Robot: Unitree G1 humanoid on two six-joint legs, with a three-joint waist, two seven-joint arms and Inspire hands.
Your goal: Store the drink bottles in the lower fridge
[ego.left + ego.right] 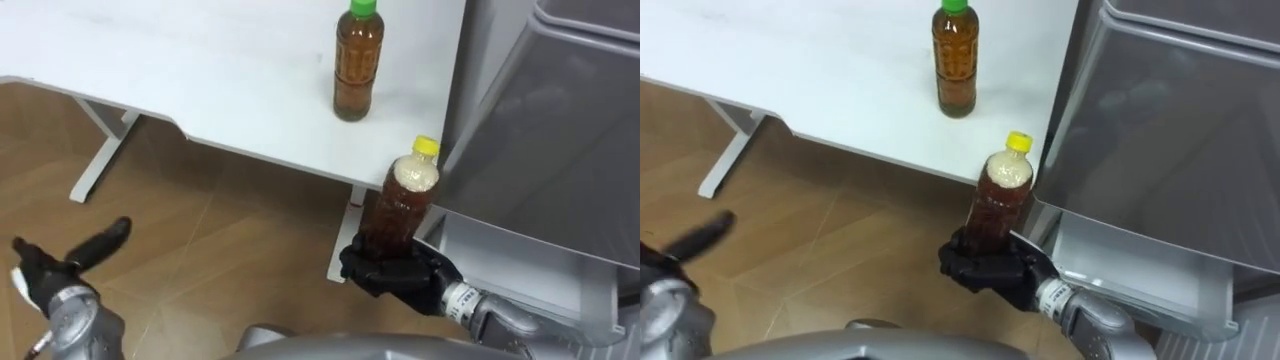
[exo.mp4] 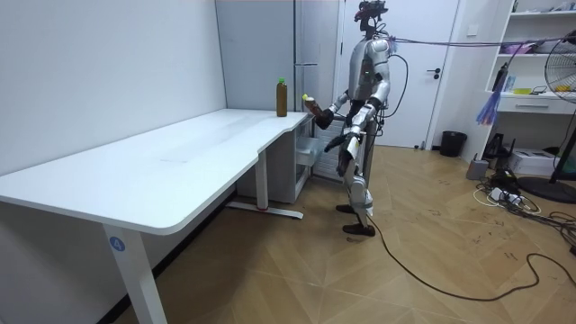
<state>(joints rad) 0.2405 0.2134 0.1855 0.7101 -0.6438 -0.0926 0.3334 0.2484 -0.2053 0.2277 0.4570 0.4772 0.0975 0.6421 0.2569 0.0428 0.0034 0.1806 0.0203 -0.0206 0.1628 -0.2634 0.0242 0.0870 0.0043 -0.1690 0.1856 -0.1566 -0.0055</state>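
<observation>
While the right hand (image 1: 395,272) clasps the bottle (image 1: 405,200) low — left hand (image 1: 60,262) relaxed — its stiff, full weight favours mid-body.

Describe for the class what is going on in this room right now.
The robot stands at the end of a white table, beside a grey fridge. Its right hand is curled round a yellow-capped bottle of brown drink, held tilted just off the table's edge, near the fridge's lower drawer, which looks pulled open. A green-capped bottle stands on the table, untouched. The left hand hangs open and empty over the floor.
</observation>
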